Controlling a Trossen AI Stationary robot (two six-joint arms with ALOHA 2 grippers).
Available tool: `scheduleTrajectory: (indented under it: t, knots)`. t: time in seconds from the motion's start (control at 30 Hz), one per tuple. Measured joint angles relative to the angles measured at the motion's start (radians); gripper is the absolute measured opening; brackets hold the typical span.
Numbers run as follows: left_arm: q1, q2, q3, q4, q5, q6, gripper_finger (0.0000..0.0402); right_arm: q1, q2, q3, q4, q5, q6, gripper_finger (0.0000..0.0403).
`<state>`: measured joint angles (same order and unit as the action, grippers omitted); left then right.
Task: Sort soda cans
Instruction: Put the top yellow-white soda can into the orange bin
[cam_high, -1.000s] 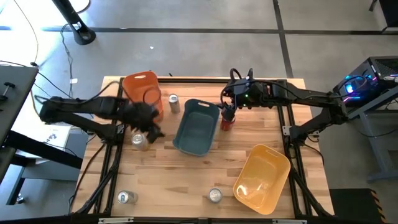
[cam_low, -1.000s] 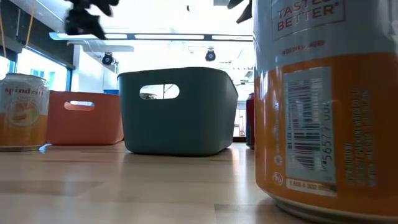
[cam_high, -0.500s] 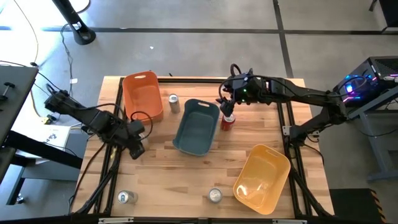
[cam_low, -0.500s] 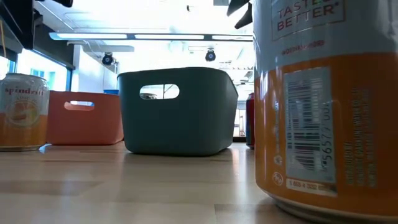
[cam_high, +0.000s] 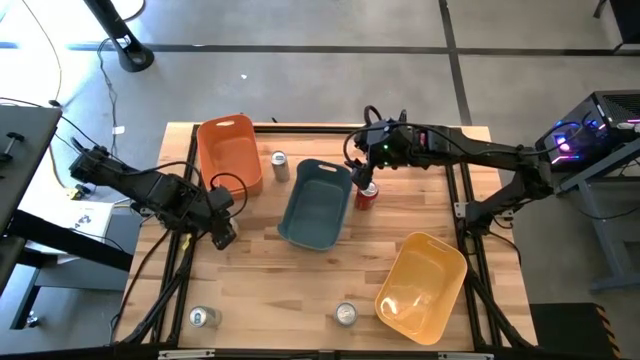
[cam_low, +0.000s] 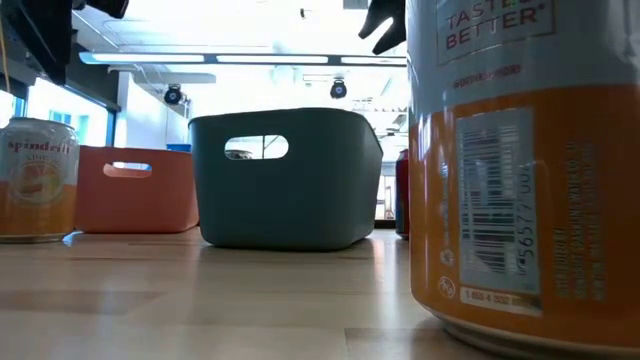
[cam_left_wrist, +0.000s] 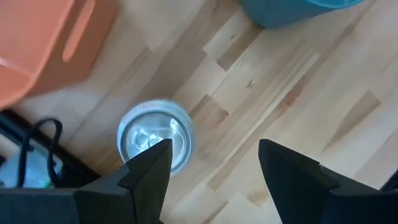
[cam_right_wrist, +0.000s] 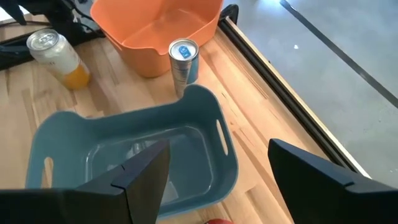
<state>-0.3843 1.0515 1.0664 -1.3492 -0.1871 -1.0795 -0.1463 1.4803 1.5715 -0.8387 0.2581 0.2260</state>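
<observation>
My left gripper (cam_left_wrist: 214, 158) is open and hovers over a silver can with an orange label (cam_left_wrist: 154, 135), which stands upright near the table's left edge, in front of the orange bin (cam_high: 230, 150). The can shows beside one finger, not between the two. The low view shows a gap between this can (cam_low: 38, 180) and the gripper. My right gripper (cam_high: 361, 170) is open, well above a red can (cam_high: 366, 196) standing at the blue-grey bin's (cam_high: 316, 203) right side. Another silver can (cam_high: 279, 165) stands between the two bins. Two more cans (cam_high: 204, 317) (cam_high: 345, 314) stand at the near edge.
A yellow bin (cam_high: 422, 285) lies tilted at the near right. The blue-grey bin sits mid-table, the orange bin at the far left. Bare wood lies between the blue-grey bin and the near-edge cans. Black cables (cam_left_wrist: 37, 146) run along the left table edge.
My left gripper has swung from beside the orange bin toward the near-left, coming over the orange-labelled can, which it now covers from above. My right gripper has drawn slightly toward the far edge. The cans and bins have kept their places.
</observation>
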Motion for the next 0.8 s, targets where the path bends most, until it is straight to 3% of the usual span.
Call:
scheduleTrajectory:
  t: [0.2, 0.5, 0.63, 0.8]
  knots:
    - [0.026, 0.006, 0.000, 0.010, 0.002, 0.075, 0.0251, 0.000, 0.000, 0.000, 0.000, 0.000, 0.000, 0.0268]
    - [0.064, 0.050, -0.001, -0.092, -0.021, 0.096, 0.0371, 0.000, 0.000, 0.000, 0.000, 0.000, 0.000, 0.0268]
    - [0.059, 0.050, -0.001, -0.091, 0.037, 0.071, 0.0380, 0.000, 0.000, 0.000, 0.000, 0.000, 0.000, 0.0268]
    - [0.036, 0.061, -0.009, -0.114, -0.007, 0.011, 0.0381, 0.000, 0.000, 0.000, 0.000, 0.000, 0.000, 0.0268]
